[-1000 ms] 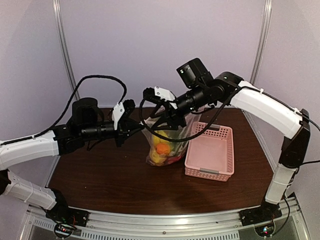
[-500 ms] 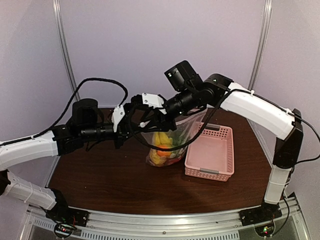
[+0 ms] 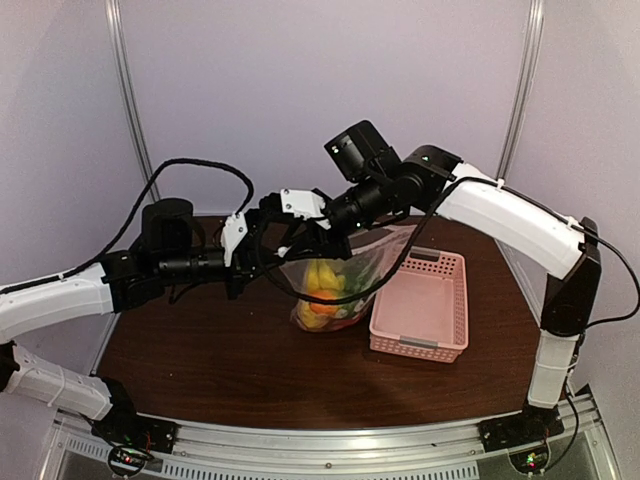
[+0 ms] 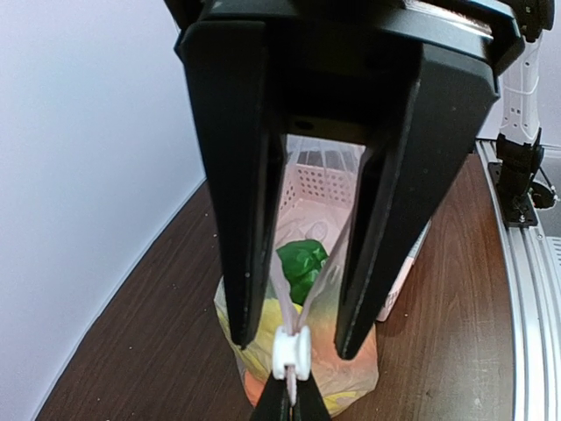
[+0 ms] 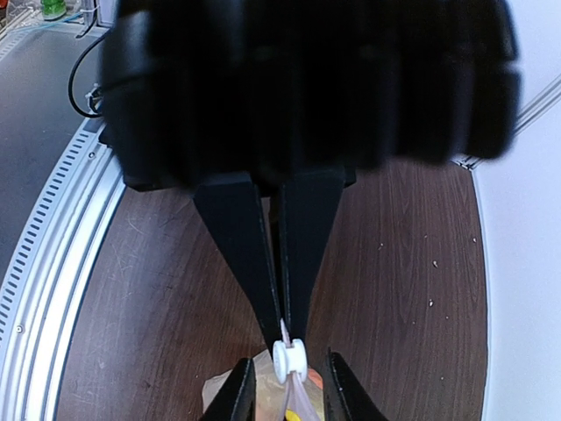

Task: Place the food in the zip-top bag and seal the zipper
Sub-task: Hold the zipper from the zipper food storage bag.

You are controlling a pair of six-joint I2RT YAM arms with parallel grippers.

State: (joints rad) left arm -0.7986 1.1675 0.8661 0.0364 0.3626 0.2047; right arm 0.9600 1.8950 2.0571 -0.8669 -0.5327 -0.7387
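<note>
Closest to the bases there's a wide bare stretch of desk (image 3: 220,370), so plenty of room in front and off to the left. Past that, the zip-top bag (image 3: 365,262) stands upright around mid-desk with its bottom on the wood and its mouth edge up. It's right up against the left wall of the pink basket (image 3: 417,347), which sits close to the desk's right edge. The food (image 3: 322,285) is piled in the bottom of the bag, with the green pepper (image 4: 300,261) on top.

The zipper (image 4: 290,355) line runs roughly left to right, from the claws toward the basket's far end. A second ago the right claw (image 5: 284,331) was over the middle of the bag with a gap to the left claw (image 4: 298,342). Now it's slid left and the two are nose to nose.

Left claw is pinched together on the zipper right at the white slider (image 5: 287,358). Right claw's fingers are spread, straddling the slider. Plain wall behind it all.
</note>
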